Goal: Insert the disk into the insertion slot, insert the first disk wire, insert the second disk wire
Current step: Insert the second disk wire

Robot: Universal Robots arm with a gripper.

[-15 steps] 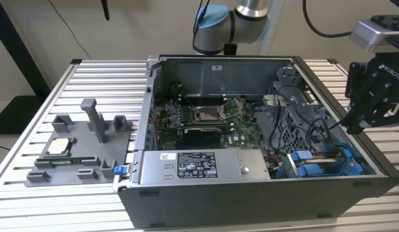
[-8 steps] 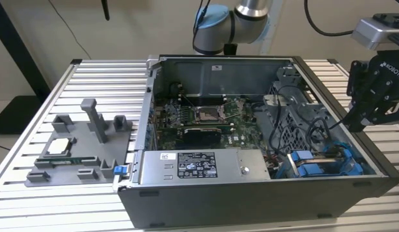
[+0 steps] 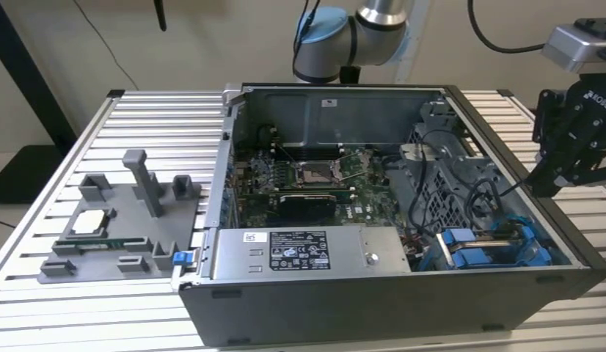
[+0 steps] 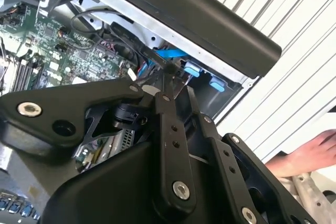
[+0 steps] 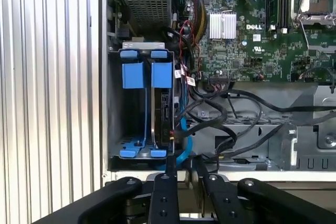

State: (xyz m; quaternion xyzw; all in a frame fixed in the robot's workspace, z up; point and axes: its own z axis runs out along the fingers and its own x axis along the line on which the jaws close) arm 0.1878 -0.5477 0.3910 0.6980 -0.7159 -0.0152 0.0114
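Case (image 3: 381, 308), lid off, lies on the slatted tabletop (image 3: 156, 125). The hand (image 3: 544, 182) hangs over the case's side wall at the exterior view's right, above the cage (image 5: 112, 103) and not touching it. The hand is open.

The disk (image 5: 164, 111) stands edge-on in the slot (image 5: 159, 153), the cage bay nearer the motherboard (image 5: 252, 40). Blue frame tabs cap both bays.

A blue cable (image 5: 184, 142) runs just beside the disk, and black wires (image 5: 226, 114) loop near it. Whether any is plugged in, I cannot tell.

At the exterior view's left, a grey fixture (image 3: 127, 220) holds a processor (image 3: 91, 221) and a memory stick (image 3: 103, 243).
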